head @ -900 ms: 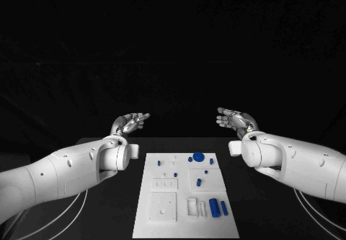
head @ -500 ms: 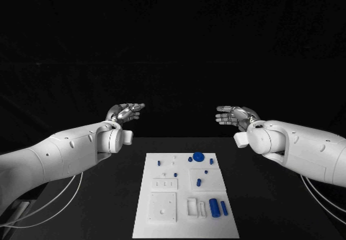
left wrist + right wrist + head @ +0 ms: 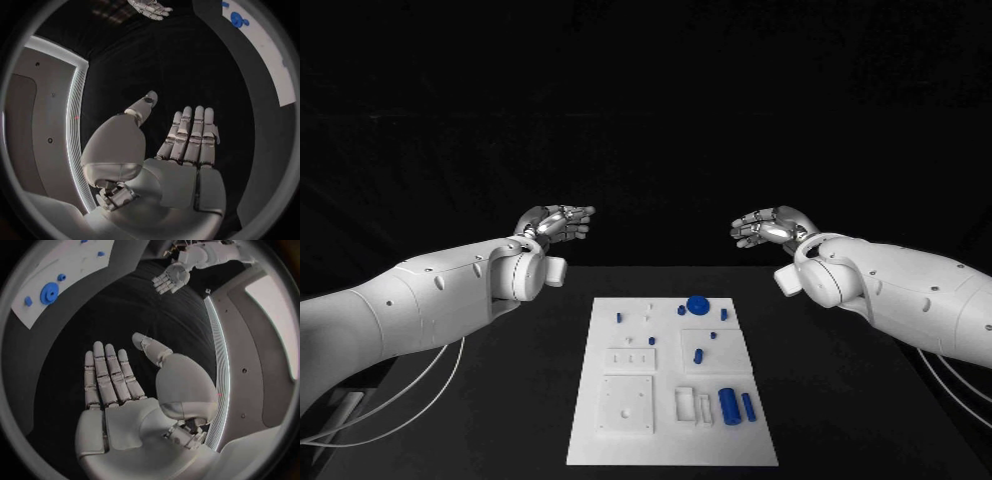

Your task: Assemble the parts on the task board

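hovering empty with fingers spread, left hand (image 3: 557, 222) and right hand (image 3: 764, 227) flank the far end of the white rectangular task board (image 3: 625, 440); small blue plastic parts (image 3: 695, 303) lie below and between them, so a hasty descent could scatter them.

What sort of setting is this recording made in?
Probably a lab or test bench for robot assembly trials: a black table against a dark backdrop, a white task board carrying small blue parts, and the left hand and right hand raised, holding nothing.
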`<state>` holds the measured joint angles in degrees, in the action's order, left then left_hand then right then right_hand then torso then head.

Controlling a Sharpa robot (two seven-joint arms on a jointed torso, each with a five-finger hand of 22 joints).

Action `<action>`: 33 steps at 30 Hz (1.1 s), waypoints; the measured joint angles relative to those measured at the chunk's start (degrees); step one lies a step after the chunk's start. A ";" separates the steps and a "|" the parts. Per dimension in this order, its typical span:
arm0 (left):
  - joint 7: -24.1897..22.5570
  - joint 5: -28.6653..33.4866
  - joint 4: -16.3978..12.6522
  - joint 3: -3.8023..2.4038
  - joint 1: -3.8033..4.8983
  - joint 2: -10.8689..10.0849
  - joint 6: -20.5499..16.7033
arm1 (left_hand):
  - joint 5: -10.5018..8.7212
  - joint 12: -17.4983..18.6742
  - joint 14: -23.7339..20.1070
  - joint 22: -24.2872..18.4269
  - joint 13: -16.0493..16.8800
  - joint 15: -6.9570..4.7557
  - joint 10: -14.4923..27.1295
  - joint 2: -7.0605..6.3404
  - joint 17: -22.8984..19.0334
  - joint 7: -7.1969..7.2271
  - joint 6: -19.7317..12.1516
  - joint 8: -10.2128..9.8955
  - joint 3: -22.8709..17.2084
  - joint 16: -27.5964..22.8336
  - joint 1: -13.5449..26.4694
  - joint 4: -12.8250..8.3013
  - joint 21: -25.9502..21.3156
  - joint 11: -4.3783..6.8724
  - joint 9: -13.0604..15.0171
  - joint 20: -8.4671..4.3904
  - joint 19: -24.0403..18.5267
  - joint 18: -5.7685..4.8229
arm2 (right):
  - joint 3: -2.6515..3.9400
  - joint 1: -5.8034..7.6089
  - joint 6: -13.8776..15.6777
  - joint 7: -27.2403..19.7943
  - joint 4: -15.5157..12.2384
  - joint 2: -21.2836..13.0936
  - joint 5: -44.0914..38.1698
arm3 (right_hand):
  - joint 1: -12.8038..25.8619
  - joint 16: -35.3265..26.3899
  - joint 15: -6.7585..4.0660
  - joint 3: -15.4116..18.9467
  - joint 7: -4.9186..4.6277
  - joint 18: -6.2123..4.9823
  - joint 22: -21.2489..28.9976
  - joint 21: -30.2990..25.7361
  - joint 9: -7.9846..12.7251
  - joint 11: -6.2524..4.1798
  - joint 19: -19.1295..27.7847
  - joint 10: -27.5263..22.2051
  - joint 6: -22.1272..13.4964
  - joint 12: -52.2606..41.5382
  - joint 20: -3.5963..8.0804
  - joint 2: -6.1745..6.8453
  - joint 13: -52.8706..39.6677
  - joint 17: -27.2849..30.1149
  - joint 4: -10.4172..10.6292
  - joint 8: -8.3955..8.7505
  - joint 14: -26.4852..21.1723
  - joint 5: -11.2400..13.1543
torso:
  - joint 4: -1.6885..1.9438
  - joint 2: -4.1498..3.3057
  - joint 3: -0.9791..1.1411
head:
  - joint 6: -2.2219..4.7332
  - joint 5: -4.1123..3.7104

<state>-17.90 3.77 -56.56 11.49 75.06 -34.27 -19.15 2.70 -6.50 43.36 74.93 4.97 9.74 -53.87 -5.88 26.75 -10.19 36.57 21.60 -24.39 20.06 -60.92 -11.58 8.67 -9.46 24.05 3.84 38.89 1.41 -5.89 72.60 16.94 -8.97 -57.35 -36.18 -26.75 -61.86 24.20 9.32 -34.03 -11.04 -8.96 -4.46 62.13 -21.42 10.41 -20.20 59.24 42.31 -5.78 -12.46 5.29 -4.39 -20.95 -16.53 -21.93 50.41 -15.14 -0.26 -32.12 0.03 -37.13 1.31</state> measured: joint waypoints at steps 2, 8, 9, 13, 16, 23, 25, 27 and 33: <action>0.17 -0.51 -0.82 0.00 0.00 -0.47 0.39 | 0.00 -0.55 3.05 0.01 0.13 -0.55 -1.80 0.48 0.54 -0.17 1.23 0.23 -0.02 1.58 -0.48 -0.83 1.33 0.07 0.01 -0.40 2.36 1.29 | 0.00 -0.20 0.12 -0.26 0.38 0.44 -5.30 | -0.61 1.27 -1.29 -1.02 -0.16 -0.89 -0.07 0.68 -0.09 -0.49 -2.67 1.35 1.12 -0.15 0.01 0.14 -0.04 -0.91 0.06 -0.19 2.52 0.92 | 0.00 -0.01 0.00 | 0.01 -0.07; 0.49 -2.13 -2.86 0.01 0.00 -1.45 1.01 | 0.00 -2.54 8.69 0.01 0.85 -2.18 -7.71 1.12 1.81 -0.77 4.80 1.00 0.10 4.40 -0.85 -2.40 4.32 0.86 0.20 -1.80 6.61 2.12 | 0.01 -0.32 0.76 -1.06 1.39 1.73 -18.38 | -1.21 7.98 -7.16 -4.25 0.18 -5.71 -1.60 4.97 -0.95 -2.34 -17.21 4.57 4.25 -0.47 0.76 0.29 -0.21 -5.29 0.17 -1.31 16.19 1.83 | 0.03 -0.22 0.07 | 0.12 -0.31; 0.51 -2.33 -3.09 0.01 0.00 -1.59 1.06 | 0.00 -2.54 8.89 0.01 0.85 -2.37 -7.97 1.47 1.82 -0.84 4.87 1.00 0.09 4.40 -1.00 -2.42 4.38 0.98 0.20 -1.90 6.71 2.12 | 0.03 -0.38 0.95 -1.16 1.54 2.02 -20.33 | -1.21 8.43 -7.35 -4.25 0.18 -5.73 -1.75 5.32 -0.96 -2.43 -18.19 4.67 4.24 -0.47 0.97 0.29 -0.21 -5.59 0.17 -1.31 17.05 1.83 | 0.04 -0.30 0.10 | 0.18 -0.32; 0.54 -3.00 -4.55 0.01 0.02 -2.60 1.12 | 0.00 -2.54 9.47 0.00 0.77 -2.57 -8.17 1.66 1.96 -0.85 5.28 1.00 -0.02 4.40 -1.20 -3.33 4.85 1.18 -0.03 -2.20 7.00 2.11 | 0.05 -1.01 1.79 -1.42 2.19 3.24 -27.94 | -2.04 17.34 -9.23 -4.25 0.57 -5.08 -3.61 10.03 -1.04 -3.76 -29.91 6.00 5.21 -0.19 6.43 1.12 0.04 -10.74 0.17 -1.27 25.55 2.49 | 0.12 -0.66 0.27 | 0.37 -0.33; 0.53 -3.27 -6.65 -0.02 0.07 -3.81 1.10 | 0.00 -2.30 9.47 0.00 0.67 -2.57 -8.17 1.66 1.96 -0.85 5.28 1.00 -0.08 4.40 -1.20 -3.53 4.92 1.18 -0.09 -2.20 7.00 2.11 | 0.02 -1.22 2.22 -1.43 2.21 3.45 -31.95 | -2.80 25.40 -9.61 -3.80 0.56 -4.81 -4.97 12.97 -1.01 -4.07 -35.95 6.30 5.50 0.66 9.69 1.88 0.32 -15.30 -0.06 -0.79 28.36 2.49 | 0.20 -1.08 0.40 | 0.62 -0.34; 0.33 -3.98 -13.03 -1.04 0.14 -6.60 1.03 | 0.00 -1.88 9.47 0.00 0.44 -2.57 -8.17 1.66 1.96 -0.85 5.28 0.76 -0.04 4.39 -1.20 -3.98 5.08 1.18 -0.33 -2.19 7.00 2.08 | 0.03 -2.00 2.85 -1.02 2.58 4.36 -40.74 | -3.25 38.07 -9.46 -3.36 0.40 -4.33 -7.45 17.02 -0.99 -4.07 -38.46 6.30 5.66 1.58 11.69 2.34 0.40 -21.60 -0.22 0.32 26.58 2.49 | 0.61 -2.48 0.55 | 1.20 -0.58; 0.22 -4.23 -14.17 -1.13 0.17 -7.02 1.03 | 0.00 -1.64 9.47 0.00 0.42 -2.57 -8.17 1.66 1.95 -0.85 5.28 0.76 0.04 4.39 -1.20 -4.05 5.10 1.18 -0.33 -2.20 7.00 2.08 | 0.03 -2.12 3.00 -0.88 2.85 4.47 -42.89 | -3.25 38.91 -9.42 -3.36 0.40 -4.33 -7.58 17.09 -0.99 -4.07 -38.46 6.30 5.66 1.62 11.69 2.33 0.40 -21.72 -0.22 0.32 26.29 2.49 | 0.82 -2.98 0.56 | 1.41 -0.63; 0.15 -4.44 -14.63 -1.21 0.19 -7.27 0.99 | 0.00 -1.48 9.47 0.00 0.34 -2.57 -8.17 1.66 1.96 -0.85 5.28 0.76 -0.11 4.39 -1.20 -4.20 5.30 1.18 -0.42 -2.19 7.00 2.06 | 0.04 -2.27 3.17 -0.75 3.36 4.71 -44.46 | -3.25 39.39 -9.42 -3.36 0.40 -4.32 -7.62 17.27 -0.99 -4.07 -38.47 6.30 5.65 1.80 11.69 2.33 0.39 -21.73 -0.22 0.32 26.14 2.73 | 1.07 -3.41 0.54 | 1.59 -0.68; 0.00 -4.84 -16.40 -1.38 0.30 -8.40 0.81 | 0.00 -1.48 9.47 -0.01 0.24 -2.57 -8.17 1.66 1.95 -0.85 5.28 0.54 -0.12 4.39 -1.20 -4.20 5.30 1.18 -0.49 -2.19 7.00 1.97 | 0.05 -2.55 3.78 -0.39 4.32 5.46 -47.91 | -3.47 40.04 -9.42 -3.36 0.40 -4.27 -7.72 17.42 -0.99 -4.07 -38.89 6.30 5.65 1.80 11.85 2.56 0.45 -21.72 -0.22 0.54 26.14 2.77 | 1.82 -4.61 0.44 | 1.99 -0.83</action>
<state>-17.90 -1.07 -72.96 10.10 75.35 -42.67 -18.34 2.70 -7.98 52.83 74.93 5.22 7.17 -62.04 -4.22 28.70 -11.04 41.85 22.13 -24.51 24.45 -62.12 -15.78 13.97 -8.28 23.55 1.65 45.89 3.38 -5.84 70.05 20.72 -9.37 -53.02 -30.72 -74.66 -65.34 64.24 -0.10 -37.40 -10.64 -13.23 -12.18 79.55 -22.41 6.34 -59.09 65.54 47.96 -3.98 -0.61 7.85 -3.93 -42.67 -16.75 -21.39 76.56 -12.37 1.57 -36.73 0.47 -35.13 0.48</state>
